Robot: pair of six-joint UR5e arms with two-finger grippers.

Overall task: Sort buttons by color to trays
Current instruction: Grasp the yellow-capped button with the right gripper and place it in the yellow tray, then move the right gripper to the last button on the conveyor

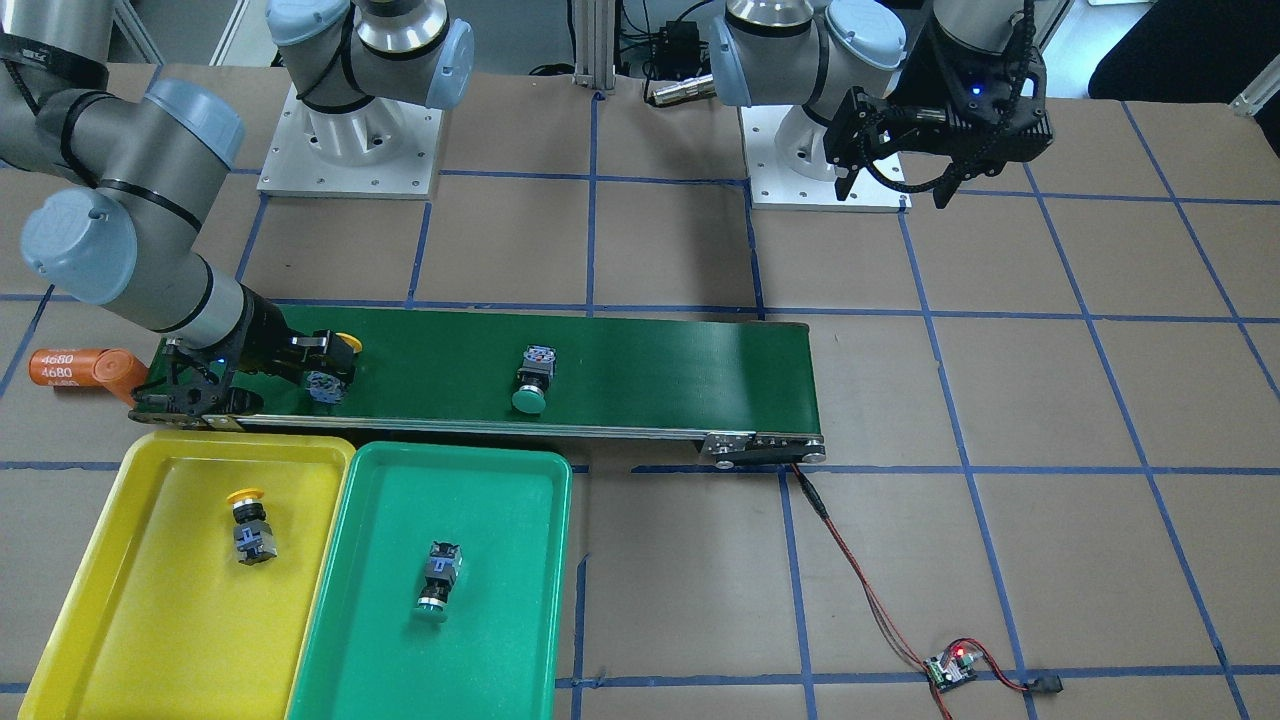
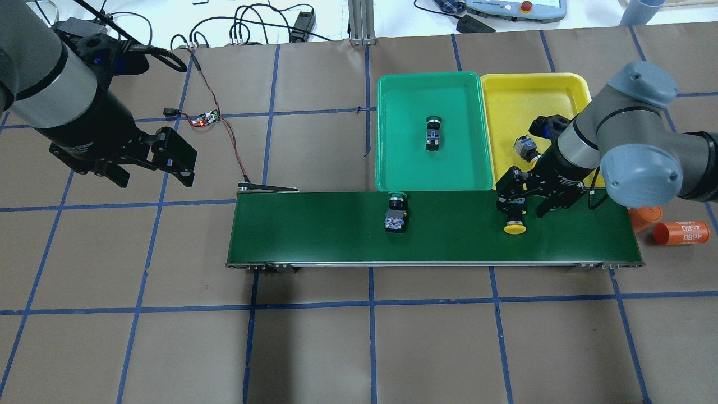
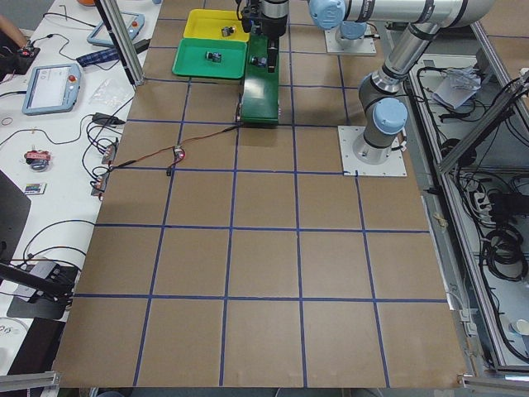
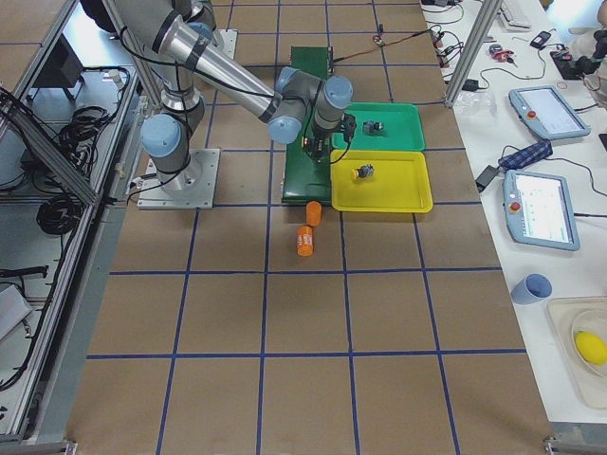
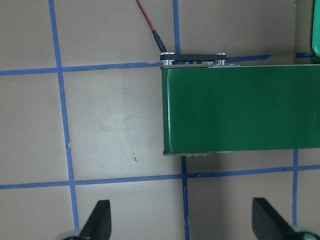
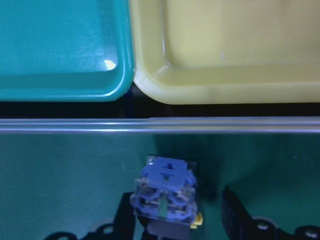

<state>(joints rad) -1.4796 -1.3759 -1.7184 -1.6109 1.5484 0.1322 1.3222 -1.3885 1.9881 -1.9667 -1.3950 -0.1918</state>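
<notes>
A yellow-capped button [image 2: 515, 217] lies on the belt near the yellow tray [image 2: 533, 84]. My right gripper [image 2: 524, 203] is open and straddles it. In the right wrist view the button's blue-grey body [image 6: 165, 192] sits between the fingers [image 6: 231, 212], with a gap on its right side. A green-capped button [image 2: 396, 213] lies mid-belt. Another green one [image 2: 433, 133] rests in the green tray [image 2: 392, 168], and a second yellow one [image 2: 524, 147] rests in the yellow tray. My left gripper [image 2: 151, 171] hangs open and empty over the table, past the belt's left end [image 5: 170, 110].
The dark-green conveyor belt [image 2: 314, 224] runs across the middle of the table. Two orange cylinders [image 2: 681, 232] lie beyond its right end. A small circuit board [image 2: 205, 119] with a red light feeds a red wire [image 2: 233, 148] to the belt's left end.
</notes>
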